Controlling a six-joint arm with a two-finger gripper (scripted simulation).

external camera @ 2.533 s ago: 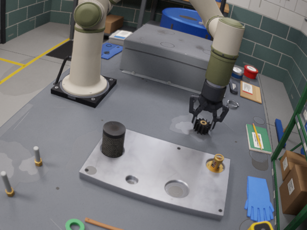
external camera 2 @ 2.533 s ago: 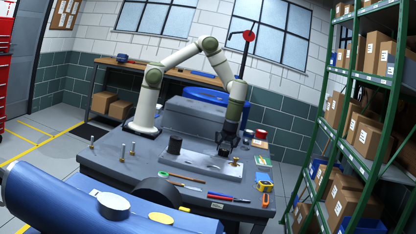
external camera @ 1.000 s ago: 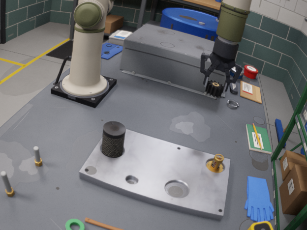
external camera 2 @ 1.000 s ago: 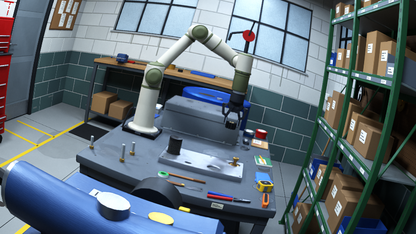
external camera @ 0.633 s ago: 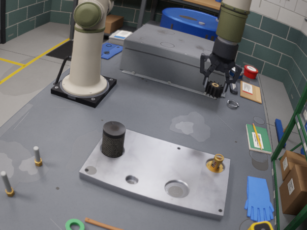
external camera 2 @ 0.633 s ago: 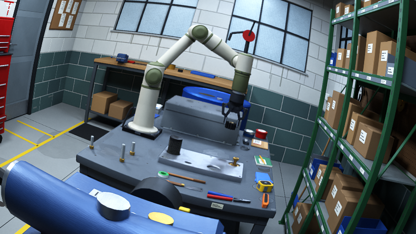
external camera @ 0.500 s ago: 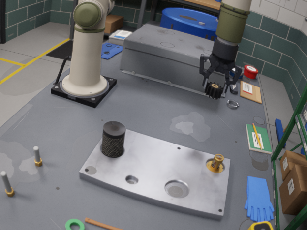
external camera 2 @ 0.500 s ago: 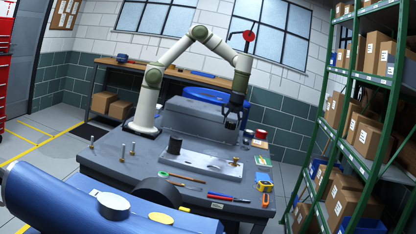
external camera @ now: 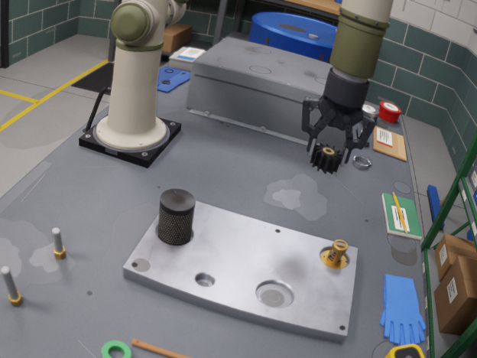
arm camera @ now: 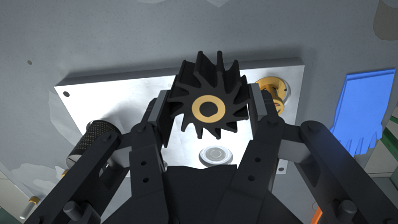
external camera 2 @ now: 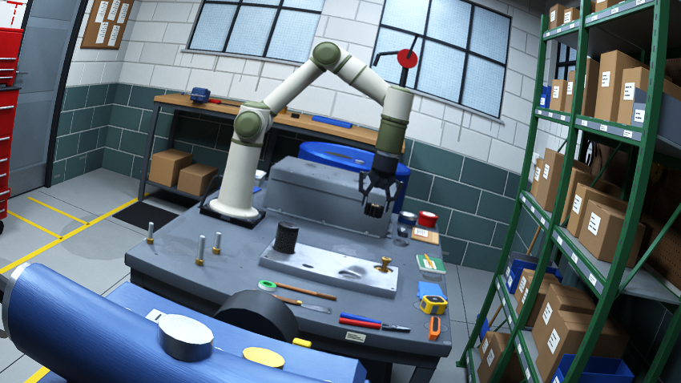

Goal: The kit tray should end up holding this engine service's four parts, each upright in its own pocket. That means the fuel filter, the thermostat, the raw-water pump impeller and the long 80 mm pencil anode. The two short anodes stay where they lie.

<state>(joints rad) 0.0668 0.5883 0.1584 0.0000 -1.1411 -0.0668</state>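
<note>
The third pencil anode (external camera 2: 150,233) shows only in the second side camera, at the table's far left edge; two others (external camera: 58,242) (external camera: 10,286) stand upright left of the tray. My gripper (external camera: 330,151) is clamped on the black raw-water pump impeller (external camera: 326,157) with its brass hub, carried in the air beyond the tray's far right. The aluminium kit tray (external camera: 242,266) holds the black mesh fuel filter (external camera: 176,217) upright in its far left pocket and the brass thermostat (external camera: 336,253) in its far right pocket. A large round pocket (external camera: 274,294) and a small one (external camera: 204,279) lie along the near edge.
A grey metal case (external camera: 254,81) sits behind the tray, beside the arm's base (external camera: 131,131). A metal ring (external camera: 361,162), a notepad with pencil (external camera: 400,215) and a blue glove (external camera: 400,308) lie to the right. Green tape (external camera: 115,350) lies near the front edge.
</note>
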